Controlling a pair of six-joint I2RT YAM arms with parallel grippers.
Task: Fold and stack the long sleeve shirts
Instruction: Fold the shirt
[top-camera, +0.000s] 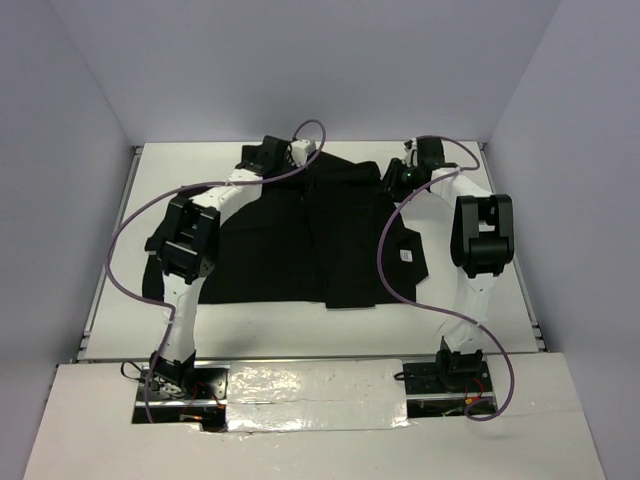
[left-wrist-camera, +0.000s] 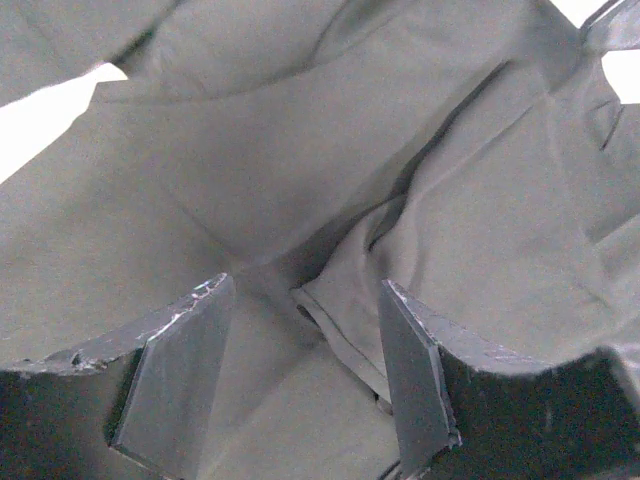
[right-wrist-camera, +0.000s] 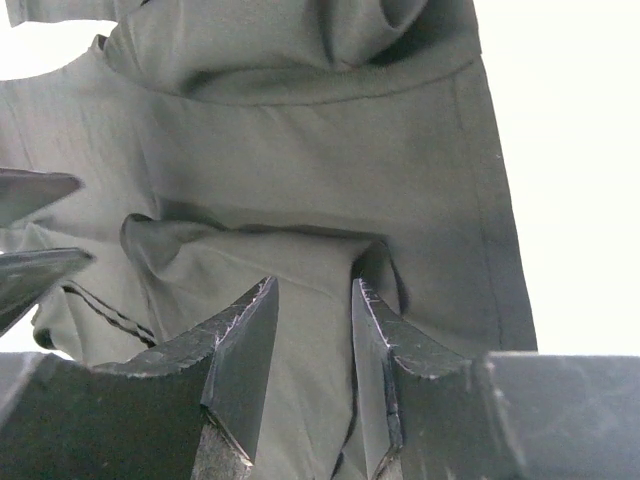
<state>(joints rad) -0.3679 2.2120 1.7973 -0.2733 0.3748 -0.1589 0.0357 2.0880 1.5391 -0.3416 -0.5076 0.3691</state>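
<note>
**Top external view.** The black long sleeve shirt (top-camera: 330, 240) lies spread on the white table (top-camera: 490, 300) with its white tag (top-camera: 407, 255) facing up. Left of the tag, a long panel of cloth is doubled over the body. Farther left of the tag, a sleeve trails out beneath the left arm (top-camera: 188, 245). Folding is therefore judged begun but unfinished, and no stack is visible. The left gripper (top-camera: 265, 158) sits at the garment's far edge, beyond and well to the left of the tag. The right gripper (top-camera: 400, 176) sits at the same far edge, directly beyond the tag.

**Left wrist view.** The left gripper (left-wrist-camera: 305, 285) has its jaws wide apart over the rumpled long sleeve shirt (left-wrist-camera: 300, 150). A folded hem lies between them, clamped by neither. The tag is out of this view.

**Right wrist view.** The right gripper (right-wrist-camera: 314, 290) has its jaws parted by a narrow gap. A raised ridge of the long sleeve shirt (right-wrist-camera: 300, 150) lies just ahead of them, and contact cannot be told. Judged as left to do are tucking the sleeve, the crosswise folds and stacking.
</note>
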